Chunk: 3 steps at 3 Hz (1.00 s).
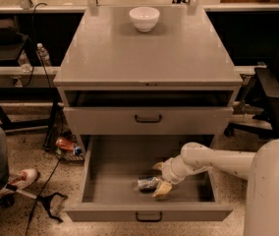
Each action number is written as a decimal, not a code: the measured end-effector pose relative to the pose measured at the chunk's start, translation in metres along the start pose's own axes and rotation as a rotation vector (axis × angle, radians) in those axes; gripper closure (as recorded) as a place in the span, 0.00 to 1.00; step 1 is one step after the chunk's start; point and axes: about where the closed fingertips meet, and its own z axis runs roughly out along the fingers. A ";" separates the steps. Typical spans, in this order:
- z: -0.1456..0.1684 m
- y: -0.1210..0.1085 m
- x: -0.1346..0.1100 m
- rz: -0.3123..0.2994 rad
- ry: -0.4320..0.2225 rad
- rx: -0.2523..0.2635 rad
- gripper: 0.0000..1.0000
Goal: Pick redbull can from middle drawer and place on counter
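The redbull can (146, 183) lies on its side on the floor of the open middle drawer (115, 163), near the front. My gripper (159, 178) is down inside the drawer, just right of the can, pointing left at it. Its fingers are spread: the upper fingertip (157, 166) is behind the can's end and the lower fingertip (162, 190) is next to the can's right end. The gripper is open and holds nothing. The counter (149, 53) is the grey cabinet top above.
A white bowl (144, 18) stands at the back of the counter. The upper drawer front (148, 119) is shut above the open drawer. A clear bottle (42, 53) and cables are at the left, a chair (265, 90) at the right, and a shoe (22, 177) on the floor.
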 end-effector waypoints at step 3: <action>-0.037 0.008 0.009 0.043 -0.060 0.040 1.00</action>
